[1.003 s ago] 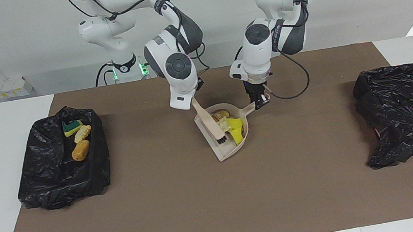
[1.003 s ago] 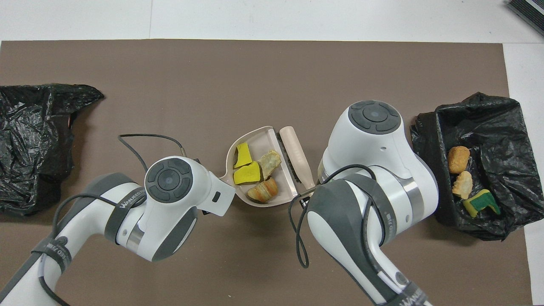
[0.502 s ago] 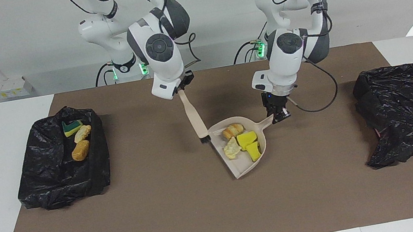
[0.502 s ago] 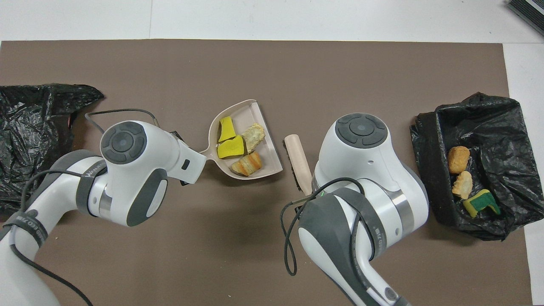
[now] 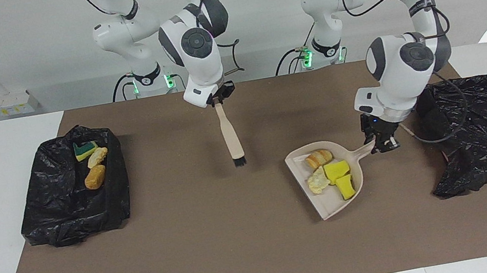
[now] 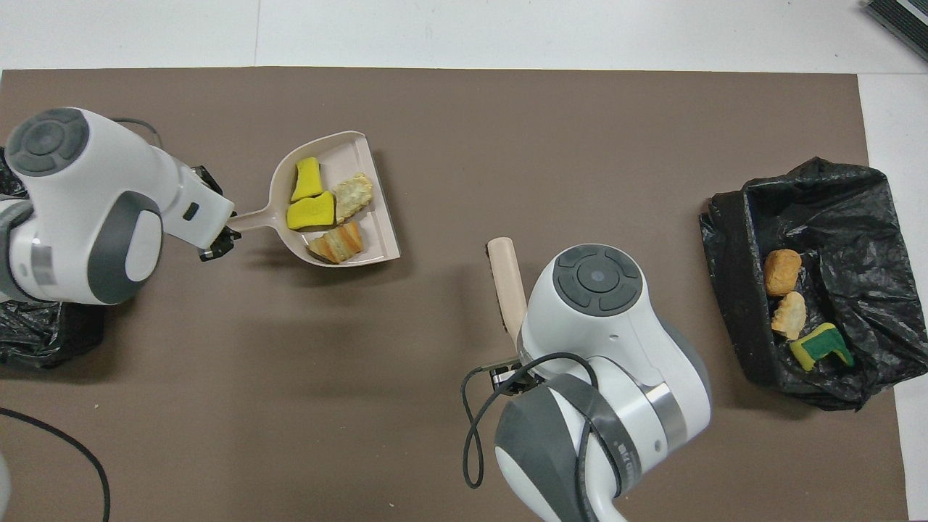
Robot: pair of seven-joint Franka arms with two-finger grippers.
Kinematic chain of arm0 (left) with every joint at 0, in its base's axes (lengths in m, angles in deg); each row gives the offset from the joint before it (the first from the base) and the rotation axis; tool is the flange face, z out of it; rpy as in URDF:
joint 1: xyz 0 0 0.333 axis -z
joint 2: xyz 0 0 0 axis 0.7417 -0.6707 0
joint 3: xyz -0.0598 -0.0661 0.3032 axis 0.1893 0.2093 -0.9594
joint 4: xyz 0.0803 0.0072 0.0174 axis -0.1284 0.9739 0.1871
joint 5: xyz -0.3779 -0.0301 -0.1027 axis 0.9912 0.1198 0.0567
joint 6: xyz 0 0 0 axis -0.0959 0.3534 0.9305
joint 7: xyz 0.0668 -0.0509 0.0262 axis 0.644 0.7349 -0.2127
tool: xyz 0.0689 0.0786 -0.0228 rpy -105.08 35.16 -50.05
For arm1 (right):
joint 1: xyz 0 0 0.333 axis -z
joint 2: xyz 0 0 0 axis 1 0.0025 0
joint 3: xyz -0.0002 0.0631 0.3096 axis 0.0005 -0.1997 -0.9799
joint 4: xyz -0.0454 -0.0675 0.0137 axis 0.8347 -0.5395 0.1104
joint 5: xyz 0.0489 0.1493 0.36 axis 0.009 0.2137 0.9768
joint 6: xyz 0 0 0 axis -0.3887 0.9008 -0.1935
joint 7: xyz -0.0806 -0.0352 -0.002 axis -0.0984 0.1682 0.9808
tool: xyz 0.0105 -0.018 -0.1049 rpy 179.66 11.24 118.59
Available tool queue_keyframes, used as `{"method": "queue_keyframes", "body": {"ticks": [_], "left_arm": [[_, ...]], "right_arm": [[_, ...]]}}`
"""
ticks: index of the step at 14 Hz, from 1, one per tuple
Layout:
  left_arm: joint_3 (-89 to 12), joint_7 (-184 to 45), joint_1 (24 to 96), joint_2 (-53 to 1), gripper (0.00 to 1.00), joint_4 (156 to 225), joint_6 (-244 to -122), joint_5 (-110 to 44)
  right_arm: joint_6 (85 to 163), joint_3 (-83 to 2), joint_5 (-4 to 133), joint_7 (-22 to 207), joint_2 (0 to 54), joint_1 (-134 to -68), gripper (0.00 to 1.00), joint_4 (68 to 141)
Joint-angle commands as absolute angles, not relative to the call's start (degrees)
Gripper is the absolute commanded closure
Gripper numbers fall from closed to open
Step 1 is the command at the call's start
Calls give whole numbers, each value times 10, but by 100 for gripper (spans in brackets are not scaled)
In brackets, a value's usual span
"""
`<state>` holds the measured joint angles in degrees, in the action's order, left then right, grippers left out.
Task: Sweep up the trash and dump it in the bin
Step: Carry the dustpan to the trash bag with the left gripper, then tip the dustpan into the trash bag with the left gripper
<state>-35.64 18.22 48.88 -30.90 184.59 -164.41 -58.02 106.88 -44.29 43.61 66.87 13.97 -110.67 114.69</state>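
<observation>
The left gripper [image 5: 382, 142] has its fingers closed on the dustpan [image 5: 332, 191] handle, at the middle right of the facing view. Four pieces of trash [image 5: 331, 175] sit in the pan. Three more lie in the black bin bag [image 5: 62, 206] at the left. The right gripper [image 5: 219, 99] has its fingers closed on the brush [image 5: 231, 138], held up over the brown mat [image 5: 222, 248].

Overhead, the left arm's casing hides most of the black bag [image 6: 36, 337] at the tabletop's 9 o'clock edge; the right hand [image 6: 511, 373] disappears beneath its own wrist housing.
</observation>
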Motion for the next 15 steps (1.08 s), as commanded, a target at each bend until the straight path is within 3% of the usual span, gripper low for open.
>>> {"method": "queue_keyframes", "body": {"ticks": [1,6,15], "left_arm": [[-349,263,429,-320,100,1787,-1597,-572],[-346,410,322,-317,100,1719,-1495,-572],[-357,688,158,-322,100,1655,-1474,-579]], "right_arm": [[1084,-445,429,656,123,-1103,100,1162],[1116,-449,429,610,117,-1111,100,1176],[1200,-449,438,472,89,-1240,100,1284]]}}
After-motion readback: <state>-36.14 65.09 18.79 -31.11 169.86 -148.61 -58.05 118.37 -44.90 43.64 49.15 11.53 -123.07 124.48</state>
